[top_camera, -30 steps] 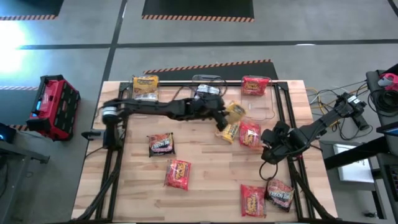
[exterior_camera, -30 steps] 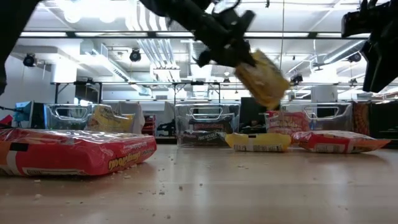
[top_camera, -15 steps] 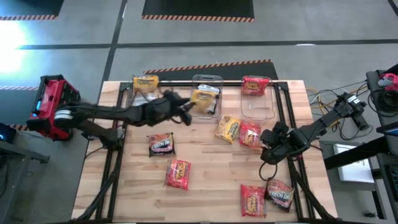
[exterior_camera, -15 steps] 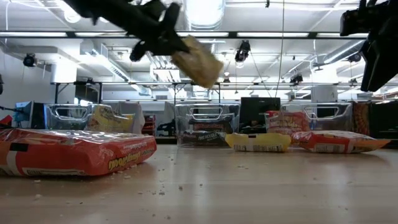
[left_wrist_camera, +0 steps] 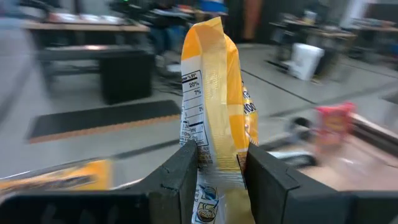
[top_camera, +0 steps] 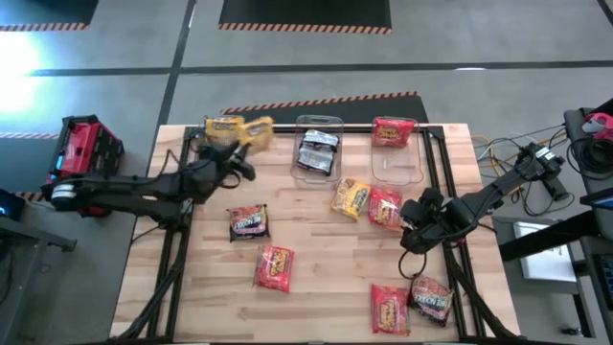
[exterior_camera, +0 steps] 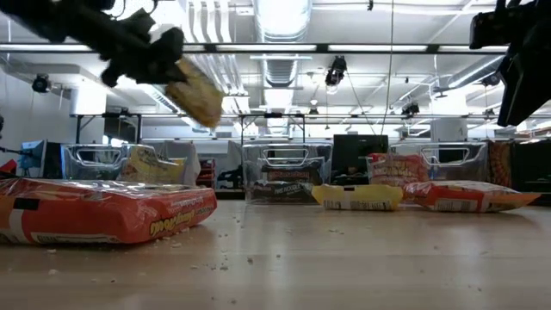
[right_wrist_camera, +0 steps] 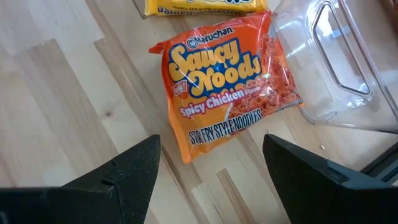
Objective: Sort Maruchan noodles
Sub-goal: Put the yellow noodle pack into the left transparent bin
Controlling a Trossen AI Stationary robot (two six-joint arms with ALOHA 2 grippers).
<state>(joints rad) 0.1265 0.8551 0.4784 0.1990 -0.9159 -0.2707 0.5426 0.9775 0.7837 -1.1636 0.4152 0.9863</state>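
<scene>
My left gripper [top_camera: 241, 153] is shut on a yellow noodle packet [top_camera: 257, 129] in the air, beside the far-left clear bin [top_camera: 218, 144], which holds another yellow packet [top_camera: 225, 127]. The middle bin [top_camera: 319, 123] holds a dark packet [top_camera: 318, 151], and the right bin [top_camera: 397, 168] holds a red one [top_camera: 391, 131]. Yellow [top_camera: 351, 198], red [top_camera: 385, 208] and dark [top_camera: 248, 222] packets lie flat on the table. My right gripper [right_wrist_camera: 211, 180] hangs open over the red packet [right_wrist_camera: 227, 87] without touching it. My left gripper pinches one end of the yellow packet [left_wrist_camera: 217, 165] between its two fingers [left_wrist_camera: 186, 177], across the packet's flat faces. The fingers come nearly level from the table's left side. The packet sticks out past the fingertips, tilted downward [exterior_camera: 196, 93], lifted clear of the table.
More packets lie near the table's front: a red one [top_camera: 274, 267], another red one [top_camera: 390, 309] and a dark one [top_camera: 431, 297]. A red toolbox [top_camera: 88, 158] stands off the table's left. Black frame rails [top_camera: 436, 163] run along the table.
My left gripper has carried the yellow packet from above the table's middle toward the left edge and the far-left bin. It has swung round sideways and is now nearly level. The packet has stayed in its hold, clear of the table.
</scene>
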